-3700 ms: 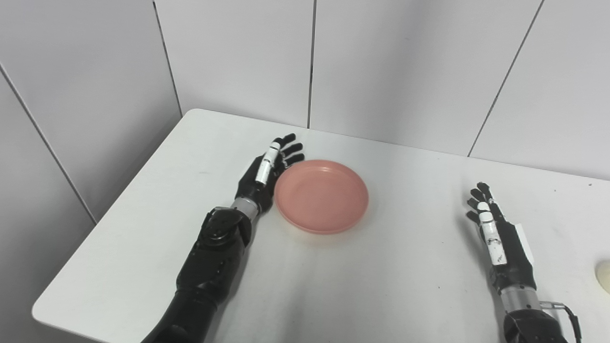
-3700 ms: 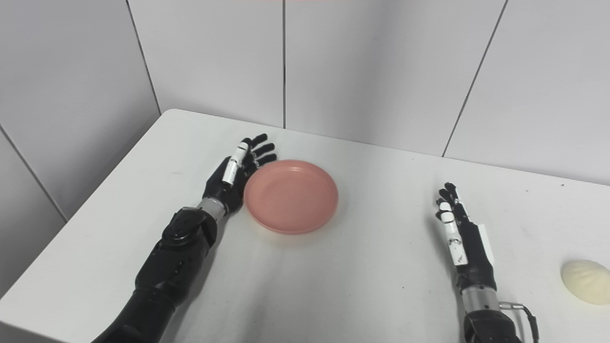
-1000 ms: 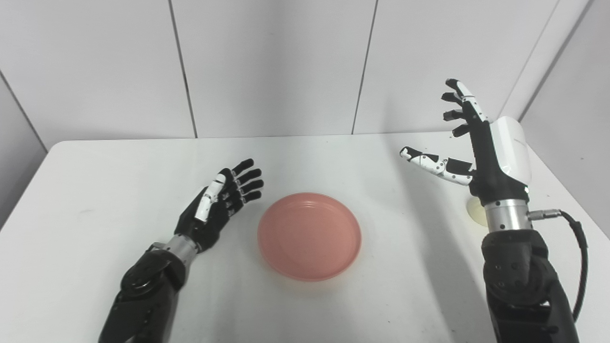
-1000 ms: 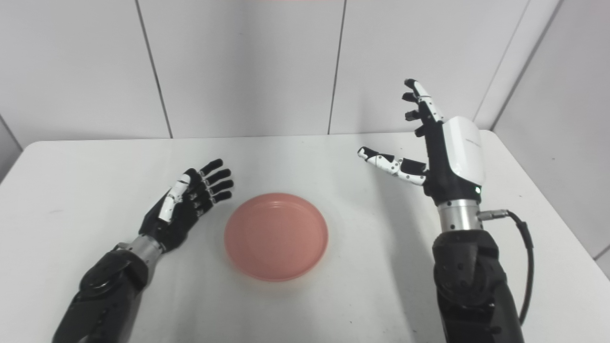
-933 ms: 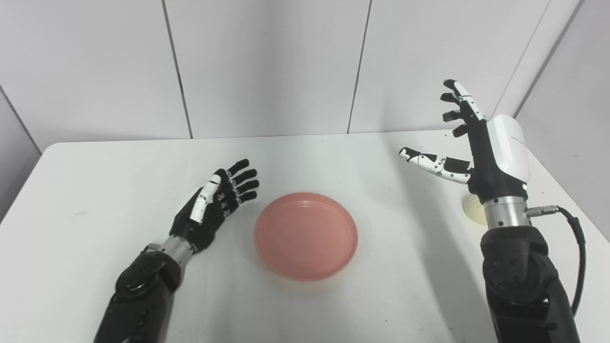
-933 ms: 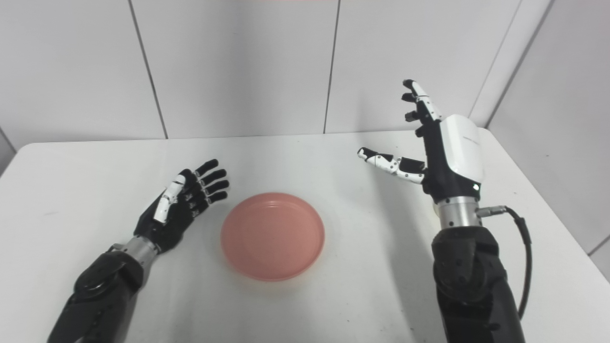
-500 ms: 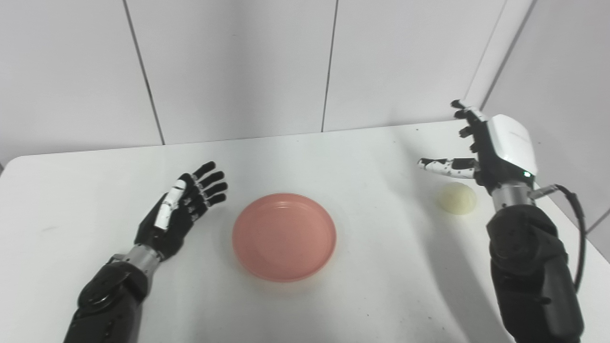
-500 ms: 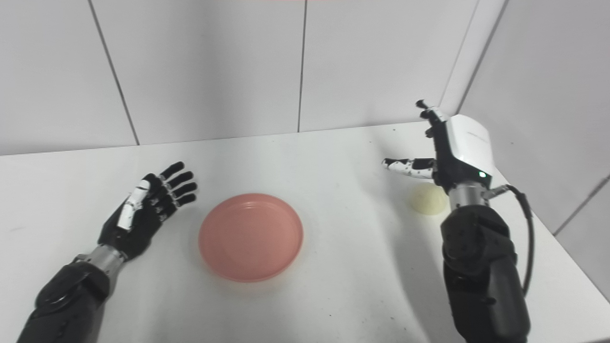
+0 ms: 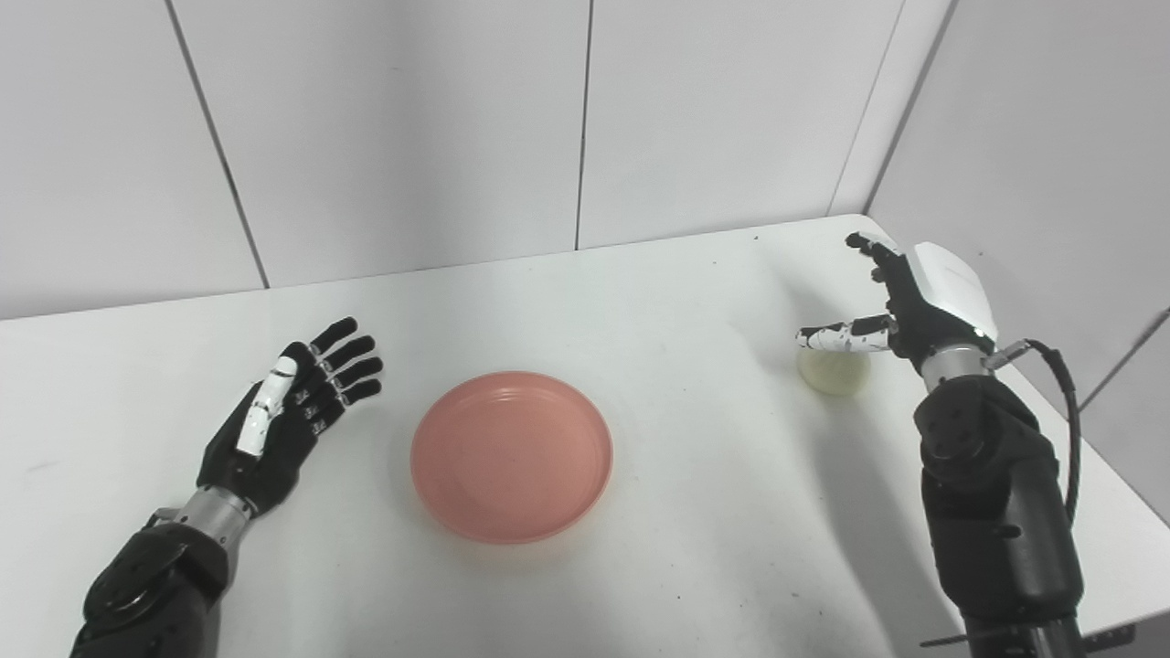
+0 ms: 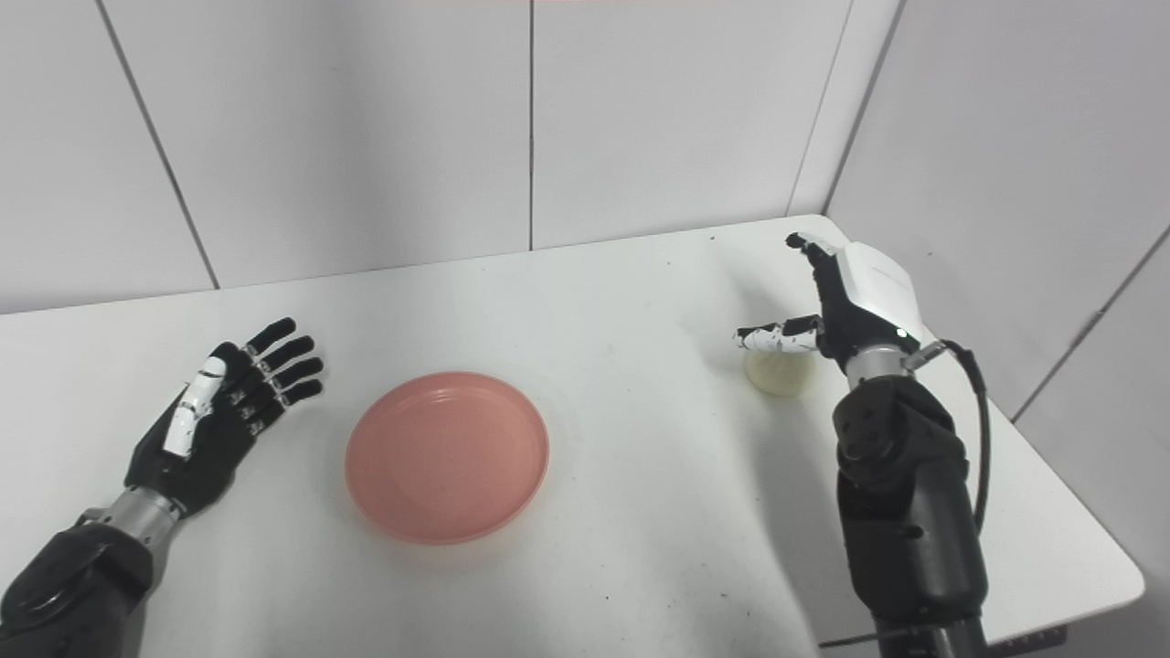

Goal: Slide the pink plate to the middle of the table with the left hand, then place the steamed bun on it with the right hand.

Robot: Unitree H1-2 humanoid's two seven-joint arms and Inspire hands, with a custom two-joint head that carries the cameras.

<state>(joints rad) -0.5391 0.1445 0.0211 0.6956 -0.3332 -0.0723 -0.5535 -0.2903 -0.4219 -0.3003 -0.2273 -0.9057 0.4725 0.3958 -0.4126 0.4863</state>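
The pink plate point(image 9: 511, 454) lies flat near the middle of the white table point(image 9: 695, 512). My left hand point(image 9: 294, 408) is open and empty, resting palm up on the table a short way left of the plate, not touching it. The pale steamed bun point(image 9: 833, 372) sits on the table at the right. My right hand point(image 9: 900, 300) is open, hovering just above and behind the bun with the thumb stretched over its top; it does not grip the bun. The bun also shows in the right eye view point(image 10: 778, 373).
The table's right edge point(image 10: 1060, 475) runs close beside my right arm, and its far right corner lies just behind my right hand. Grey wall panels point(image 9: 585, 119) stand behind the table and along its right side.
The camera has turned to the right. My right hand has come down from a raised pose to just over the bun. My left hand has drawn back left from the plate.
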